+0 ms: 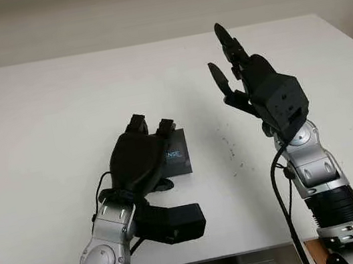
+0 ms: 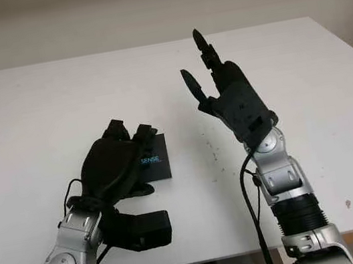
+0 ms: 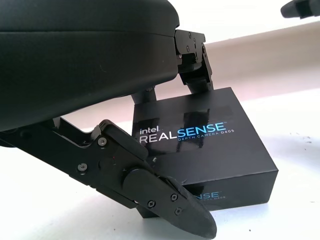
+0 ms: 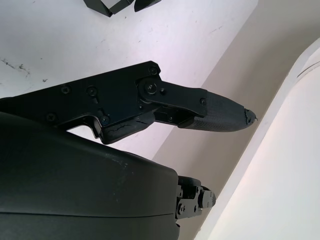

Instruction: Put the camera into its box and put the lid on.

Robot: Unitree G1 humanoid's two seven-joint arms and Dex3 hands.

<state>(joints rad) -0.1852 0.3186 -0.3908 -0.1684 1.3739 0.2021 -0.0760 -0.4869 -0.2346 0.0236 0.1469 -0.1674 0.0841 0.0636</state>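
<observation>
a: head views first. where's the box?

b: the box (image 1: 177,153) sits closed on the white table (image 1: 40,127), back from the front edge, a bit left of centre. the left hand (image 1: 139,157) is over its left part, fingertips on the lid.

a: and the other hand?

b: the right hand (image 1: 239,81) is raised above the table, right of the box and well apart from it, holding nothing, fingers uncurled and pointing far.

a: left wrist view?

b: the lid (image 3: 200,135) reads "intel realsense", seated on the base. two fingers (image 3: 192,60) touch its far edge and the thumb (image 3: 160,192) lies against the near side, as the hand closes around the box.

a: right wrist view?

b: one straight finger (image 4: 200,107) over bare table, gripping nothing.
</observation>
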